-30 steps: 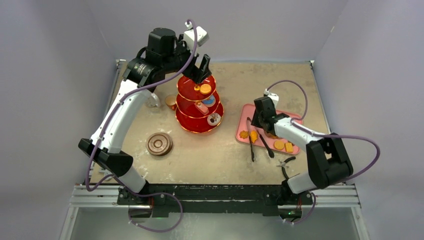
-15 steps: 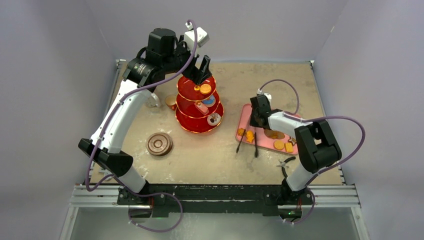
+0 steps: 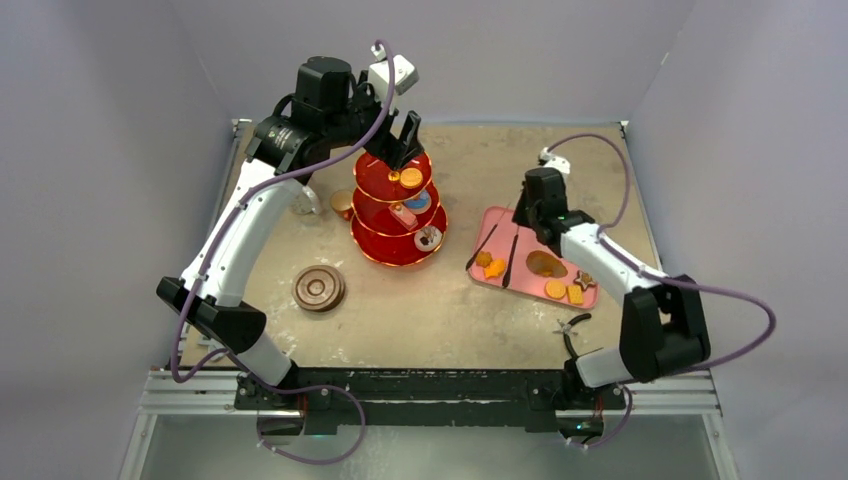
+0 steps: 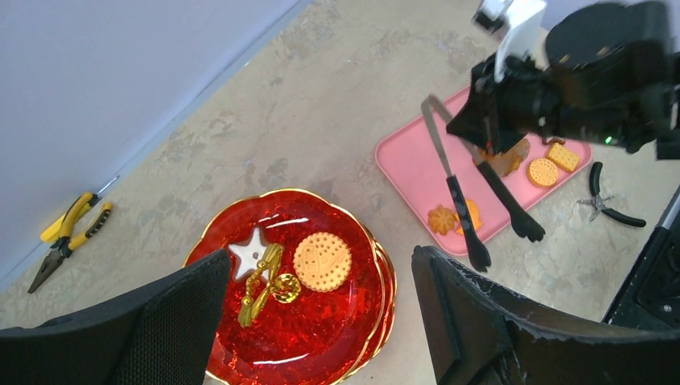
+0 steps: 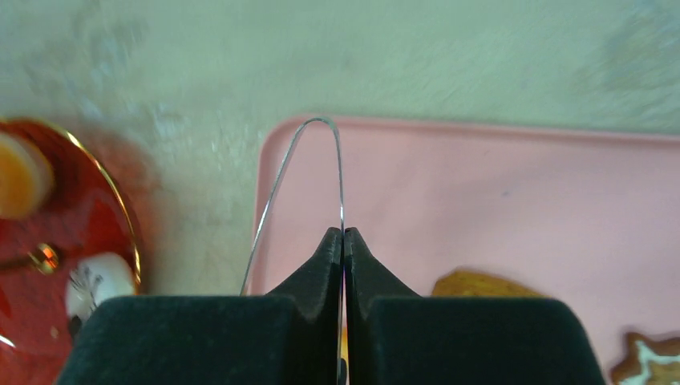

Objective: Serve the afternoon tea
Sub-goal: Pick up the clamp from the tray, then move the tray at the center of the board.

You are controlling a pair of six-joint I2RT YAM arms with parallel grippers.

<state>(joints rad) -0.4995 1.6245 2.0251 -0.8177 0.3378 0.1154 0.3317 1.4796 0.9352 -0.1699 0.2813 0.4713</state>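
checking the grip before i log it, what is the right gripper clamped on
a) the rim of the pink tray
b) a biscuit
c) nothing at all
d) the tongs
d: the right gripper is shut on one thin metal arm of the tongs, and their two arms splay out from the bend above the pink tray.

Soft, even overhead light casts only faint shadows on the table point(image 3: 440, 312), white glare streaks the glossy stand point(image 4: 337, 321) in the left wrist view, and the right wrist view is blurred, worst at its left edge.
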